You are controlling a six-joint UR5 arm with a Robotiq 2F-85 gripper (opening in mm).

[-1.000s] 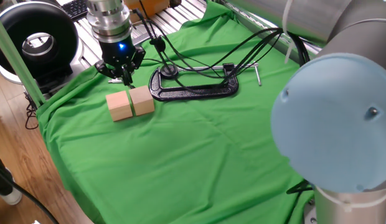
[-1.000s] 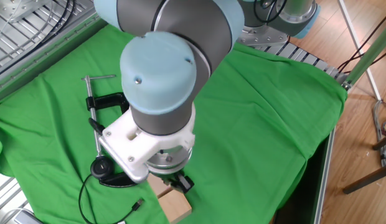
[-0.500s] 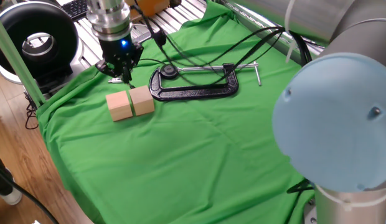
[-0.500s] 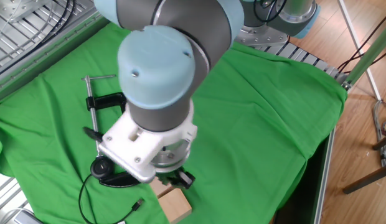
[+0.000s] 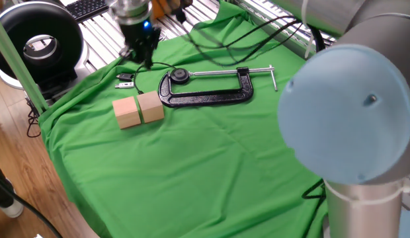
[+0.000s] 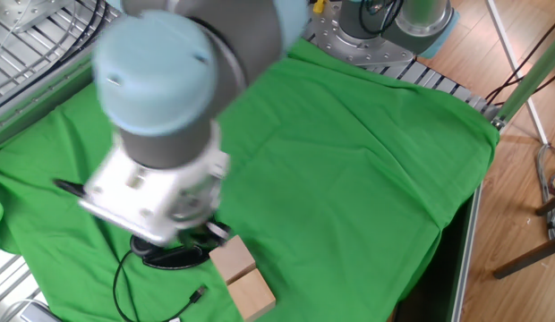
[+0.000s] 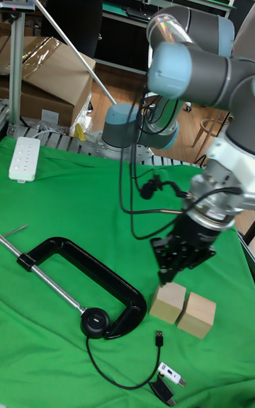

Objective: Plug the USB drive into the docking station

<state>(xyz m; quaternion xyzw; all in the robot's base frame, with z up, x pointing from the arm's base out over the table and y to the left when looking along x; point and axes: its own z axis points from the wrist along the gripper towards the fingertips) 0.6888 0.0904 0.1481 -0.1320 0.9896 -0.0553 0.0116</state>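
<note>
The USB drive [image 7: 168, 382] lies flat on the green cloth near the table's edge, a small dark stick with a pale metallic end; in one fixed view the USB drive [image 5: 124, 82] shows left of the clamp. The docking station [image 7: 94, 321] is a round black puck inside the clamp's jaw, also seen as the docking station [image 5: 179, 75], with a thin cable ending in a plug [image 7: 159, 339]. My gripper [image 5: 145, 61] hangs above the cloth between drive and puck, its fingers together and nothing in them. In the tall view the gripper [image 7: 164, 279] points down just above the blocks.
Two wooden blocks [image 5: 139, 109] stand side by side near the drive, also seen as the blocks [image 7: 184, 307] in the tall view. A big black C-clamp [image 5: 205, 96] lies beside them. A white power strip [image 7: 23, 159] sits at the far corner. Arm cables hang over the cloth.
My gripper has risen and moved from just beside the blocks toward the back, uncovering the small items on the cloth. The blocks, clamp and puck have stayed put.
</note>
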